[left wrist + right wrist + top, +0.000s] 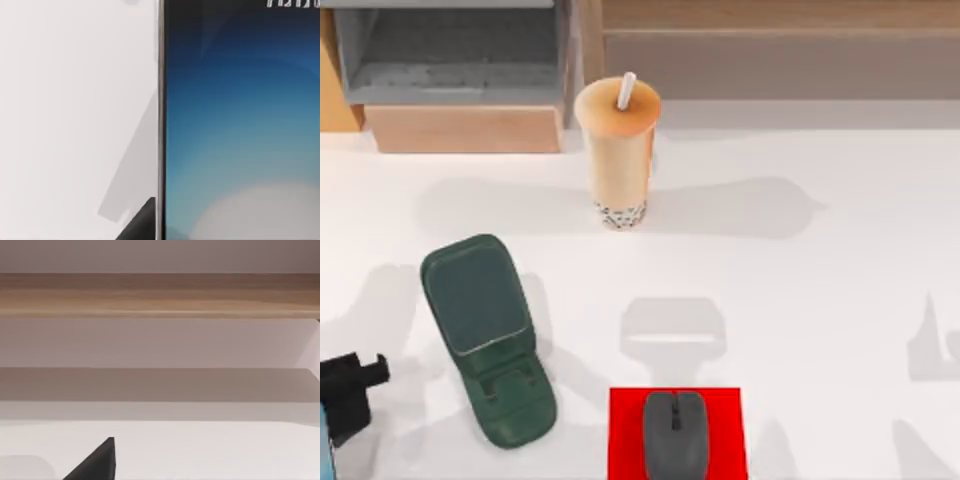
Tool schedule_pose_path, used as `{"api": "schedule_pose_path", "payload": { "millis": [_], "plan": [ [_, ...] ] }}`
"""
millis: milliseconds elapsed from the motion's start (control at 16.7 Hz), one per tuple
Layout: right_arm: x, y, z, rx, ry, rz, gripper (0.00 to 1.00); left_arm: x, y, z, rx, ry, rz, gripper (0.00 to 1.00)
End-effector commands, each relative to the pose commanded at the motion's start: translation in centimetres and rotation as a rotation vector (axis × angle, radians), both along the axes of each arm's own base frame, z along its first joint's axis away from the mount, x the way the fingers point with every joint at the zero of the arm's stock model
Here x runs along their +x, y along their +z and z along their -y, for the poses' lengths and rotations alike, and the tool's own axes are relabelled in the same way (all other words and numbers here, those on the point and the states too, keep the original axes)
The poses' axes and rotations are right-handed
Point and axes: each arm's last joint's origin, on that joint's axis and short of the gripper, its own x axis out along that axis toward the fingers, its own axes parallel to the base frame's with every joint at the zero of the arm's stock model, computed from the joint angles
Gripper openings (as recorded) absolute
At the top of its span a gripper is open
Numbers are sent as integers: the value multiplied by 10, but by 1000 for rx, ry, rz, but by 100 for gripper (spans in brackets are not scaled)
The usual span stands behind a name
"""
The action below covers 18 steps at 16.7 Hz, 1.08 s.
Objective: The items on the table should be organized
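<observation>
The left gripper (pixel 350 390) sits at the table's left edge, low in the top view, cut off by the frame, and whether its fingers are apart or together cannot be told. A sliver of blue at that corner is the phone (pixel 324 445), mostly out of frame; the left wrist view shows its screen (pixel 240 130) glowing blue-white very close up, with a dark finger tip (pixel 142 225) beside its metal edge, though any grip on it is hidden. Just right of the gripper lies the green phone stand (pixel 485 335), tilted, with bare table (pixel 820 300) between it and the red mat (pixel 720 420). The mouse (pixel 674 432) rests on that mat, both clipped by the near edge. The cup (pixel 617 150) with its straw (pixel 626 90) stands upright near the back, just in front of the shelf unit (pixel 460 70). Open white surface spreads across the right half. The right wrist view shows a dark finger tip (pixel 97 462), the shelf's wooden board (pixel 160 295) and plain table.
</observation>
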Motion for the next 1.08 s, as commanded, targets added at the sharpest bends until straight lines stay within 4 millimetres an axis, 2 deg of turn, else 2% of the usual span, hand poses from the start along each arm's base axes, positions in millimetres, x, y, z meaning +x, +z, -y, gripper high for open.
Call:
{"api": "schedule_pose_path", "payload": {
  "millis": [240,420,780,1080],
  "plan": [
    [0,0,0,0,0,0,100,-23,18,55,134,9,29,0],
    [0,0,0,0,0,0,100,-42,33,88,259,16,135,0],
    [0,0,0,0,0,0,100,-71,64,145,388,24,549,0],
    [0,0,0,0,0,0,100,-79,72,192,375,24,896,0]
  ]
}}
